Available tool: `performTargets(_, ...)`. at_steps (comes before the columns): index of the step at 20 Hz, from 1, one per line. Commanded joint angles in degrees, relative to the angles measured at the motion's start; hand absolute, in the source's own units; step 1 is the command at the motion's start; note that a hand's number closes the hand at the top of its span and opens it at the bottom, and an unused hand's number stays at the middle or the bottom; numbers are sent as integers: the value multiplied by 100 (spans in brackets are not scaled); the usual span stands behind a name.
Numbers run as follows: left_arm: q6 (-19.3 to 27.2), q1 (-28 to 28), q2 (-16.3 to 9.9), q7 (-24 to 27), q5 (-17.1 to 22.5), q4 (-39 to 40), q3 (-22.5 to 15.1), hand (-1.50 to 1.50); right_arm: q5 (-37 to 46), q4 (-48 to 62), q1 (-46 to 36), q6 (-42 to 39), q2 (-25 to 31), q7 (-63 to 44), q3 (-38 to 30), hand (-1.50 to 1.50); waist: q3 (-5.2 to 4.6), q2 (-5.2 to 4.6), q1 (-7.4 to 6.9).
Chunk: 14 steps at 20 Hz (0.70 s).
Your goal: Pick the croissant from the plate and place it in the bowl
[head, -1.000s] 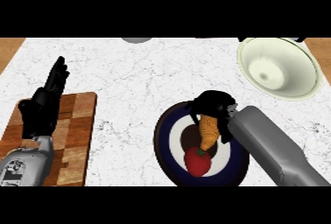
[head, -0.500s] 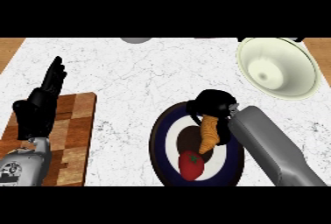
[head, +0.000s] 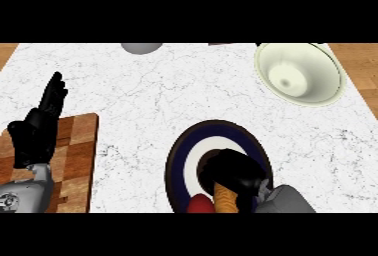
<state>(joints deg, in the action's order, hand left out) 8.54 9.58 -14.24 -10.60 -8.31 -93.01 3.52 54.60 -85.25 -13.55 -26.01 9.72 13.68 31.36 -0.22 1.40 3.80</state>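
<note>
The tan croissant [head: 226,198] shows at the lower edge of the head view, over the dark blue and white plate [head: 184,152]. My right hand [head: 232,173] is curled round its upper end and hides most of it. A red item [head: 198,205] lies on the plate just left of the croissant. The pale cream bowl [head: 299,73] stands at the far right of the white marble counter. My left hand [head: 40,125] rests open, fingers up, over the wooden cutting board at the left.
A wooden cutting board [head: 76,160] lies at the left edge under the left forearm. A grey round object [head: 141,47] is cut off at the counter's far edge. White marble counter [head: 162,100] lies between plate and bowl.
The view has shifted only slightly, but the croissant and right hand have moved lower and nearer the bottom edge. The right hand stays curled on the croissant. The left hand has not moved.
</note>
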Motion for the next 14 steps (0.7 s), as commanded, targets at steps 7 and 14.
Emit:
performTargets(7,-100,-33,-99,142,67,104,131,0,-1139,-3608,2511,305,-477,-1009,-408,150,15,-78,-29)
performTargets(14,-87,166,67,100,-86,-45,-116,0,-1121,-5127,2669,164,-578,-2343,-1229,150,19,-129,-316)
